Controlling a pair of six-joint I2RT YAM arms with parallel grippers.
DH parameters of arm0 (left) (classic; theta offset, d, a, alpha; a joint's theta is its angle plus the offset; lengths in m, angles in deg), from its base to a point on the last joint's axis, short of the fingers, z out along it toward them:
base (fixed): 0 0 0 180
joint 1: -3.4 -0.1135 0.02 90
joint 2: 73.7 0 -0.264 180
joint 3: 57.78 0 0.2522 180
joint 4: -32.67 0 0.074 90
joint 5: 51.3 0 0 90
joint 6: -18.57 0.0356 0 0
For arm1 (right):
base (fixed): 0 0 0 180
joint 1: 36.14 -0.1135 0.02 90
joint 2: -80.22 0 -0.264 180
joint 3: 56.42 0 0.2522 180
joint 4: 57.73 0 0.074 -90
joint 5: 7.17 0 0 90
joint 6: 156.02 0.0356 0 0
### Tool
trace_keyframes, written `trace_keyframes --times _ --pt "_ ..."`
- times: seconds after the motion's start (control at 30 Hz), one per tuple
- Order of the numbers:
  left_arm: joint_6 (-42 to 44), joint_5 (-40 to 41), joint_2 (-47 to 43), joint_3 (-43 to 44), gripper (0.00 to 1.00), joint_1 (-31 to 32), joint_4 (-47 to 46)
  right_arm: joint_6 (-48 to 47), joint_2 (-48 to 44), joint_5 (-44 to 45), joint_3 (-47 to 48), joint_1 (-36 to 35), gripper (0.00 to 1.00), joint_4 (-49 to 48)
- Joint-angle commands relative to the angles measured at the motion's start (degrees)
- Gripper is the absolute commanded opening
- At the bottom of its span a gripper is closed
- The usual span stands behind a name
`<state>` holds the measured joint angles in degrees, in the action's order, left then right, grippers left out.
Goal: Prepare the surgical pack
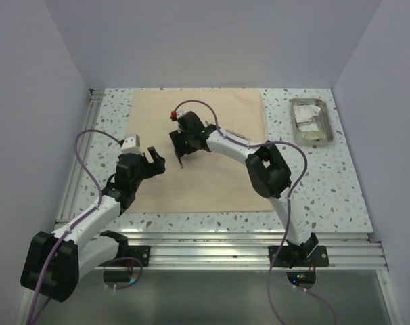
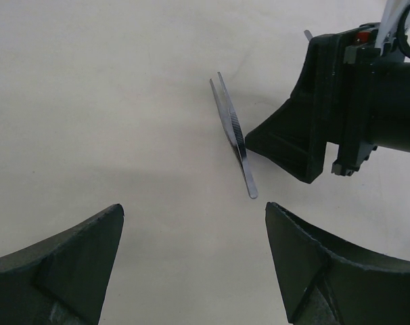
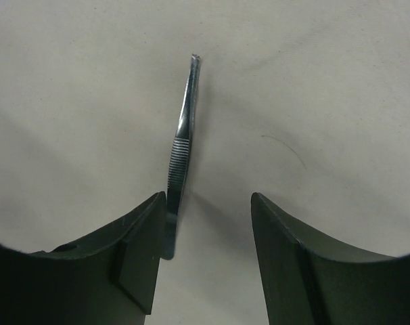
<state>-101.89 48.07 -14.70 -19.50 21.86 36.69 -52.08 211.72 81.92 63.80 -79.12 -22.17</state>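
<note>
Lying on tan cloth (image 1: 218, 186), forceps (image 3: 181, 149) by right jaws, apart; left jaws apart too

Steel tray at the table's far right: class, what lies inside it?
Small white and greenish sachets fill the steel tray. Its floor and anything beneath them are covered.

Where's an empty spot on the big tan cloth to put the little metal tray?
The middle of the tan cloth is crowded: the left gripper, right gripper and tweezers meet there. Bare spots: the cloth's two far corners, and its near strip in front of the grippers. The speckled table in front of the steel tray is bare too.
</note>
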Motion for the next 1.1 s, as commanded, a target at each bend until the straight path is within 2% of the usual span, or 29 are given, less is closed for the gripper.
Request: trace_keyframes --times 0.0,0.13,0.27,0.43,0.57,0.77,0.9,1.07 --pt "-0.48 1.53 -0.91 1.77 0.89 0.26 -0.19 0.40 2.61 2.14 5.77 -1.23 0.56 4.03" --pt "-0.39 1.53 -1.17 1.68 0.89 0.26 -0.11 0.48 5.16 2.93 7.80 -2.28 0.54 5.26" --pt "-0.39 1.18 -1.17 1.68 0.89 0.17 -0.11 0.74 8.06 4.07 11.92 -2.81 0.45 7.99" --pt "-0.39 0.92 -0.91 1.68 0.89 0.26 -0.19 1.36 8.16 4.43 12.29 -2.90 0.21 8.00" --pt "-0.39 0.83 -0.82 1.59 0.89 0.26 -0.37 0.40 0.80 6.09 8.86 -2.29 0.13 6.06" --pt "0.14 0.39 -0.29 1.68 0.89 0.26 -0.46 -1.10 -10.81 2.15 3.42 6.75 0.11 5.27" --pt "0.31 -0.22 0.15 1.68 0.89 0.26 -0.46 -2.77 -18.72 0.99 -0.80 18.51 0.10 6.05" --pt "0.14 -2.15 0.50 1.42 0.88 0.26 -1.33 -5.05 -22.25 -1.99 -3.88 30.48 0.10 5.53"
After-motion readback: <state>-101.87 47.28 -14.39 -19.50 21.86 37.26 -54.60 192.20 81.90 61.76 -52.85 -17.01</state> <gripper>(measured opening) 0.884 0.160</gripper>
